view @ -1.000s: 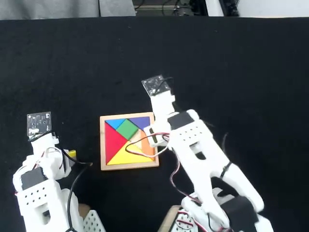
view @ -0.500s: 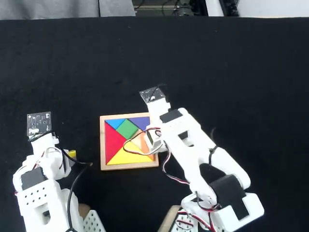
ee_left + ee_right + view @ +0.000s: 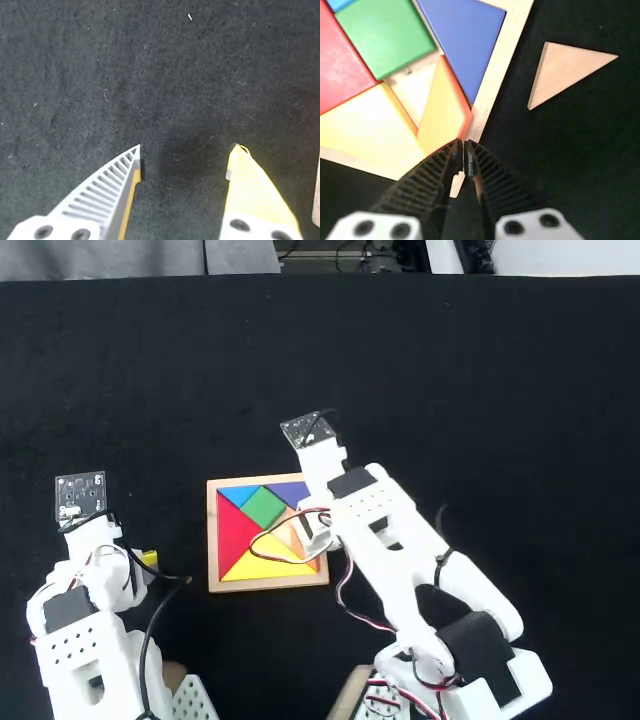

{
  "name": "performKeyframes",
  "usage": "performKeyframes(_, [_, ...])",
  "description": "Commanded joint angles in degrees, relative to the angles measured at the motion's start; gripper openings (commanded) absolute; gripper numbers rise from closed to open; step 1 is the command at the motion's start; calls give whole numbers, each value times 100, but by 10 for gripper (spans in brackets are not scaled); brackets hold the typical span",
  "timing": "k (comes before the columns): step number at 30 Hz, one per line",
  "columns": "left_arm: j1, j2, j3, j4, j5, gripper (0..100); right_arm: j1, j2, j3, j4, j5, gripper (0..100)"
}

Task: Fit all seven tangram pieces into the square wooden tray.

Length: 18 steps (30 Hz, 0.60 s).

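Since my right pincer [image 3: 464,150] is pinched shut w/ nothing in it, tips at the tray [image 3: 492,95] rim by the orange parallelogram [image 3: 442,112], I'd nudge that pc gently flat, sparing the bare gap [image 3: 412,87] for the plain wooden triangle [image 3: 560,70] on the worktop [image 3: 570,165] just outside.

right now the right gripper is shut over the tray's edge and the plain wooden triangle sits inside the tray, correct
Not quite. The plain wooden triangle is not inside the tray. It lies outside it on the black cloth, apart from the rim, as the right wrist view shows. The rest holds: the right gripper is shut over the tray's edge.
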Motion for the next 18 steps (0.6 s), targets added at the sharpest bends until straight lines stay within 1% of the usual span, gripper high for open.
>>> performKeyframes(1, [-13,-44,-40,-88,0,270,-79,-136,-303,-79,-53,11])
performKeyframes(5, [-40,-44,-40,-88,0,270,-70,215,-330,-264,-53,11])
performKeyframes(9, [-40,-44,-40,-88,0,270,-53,321,-470,-229,-53,11])
performKeyframes(12, [-40,-44,-40,-88,0,270,-44,136,-655,70,-53,11])
performKeyframes(15, [-40,-44,-40,-88,0,270,-44,-347,-857,378,-18,11])
performKeyframes(18, [-31,-44,-40,-88,0,270,-167,-646,-910,237,9,11])
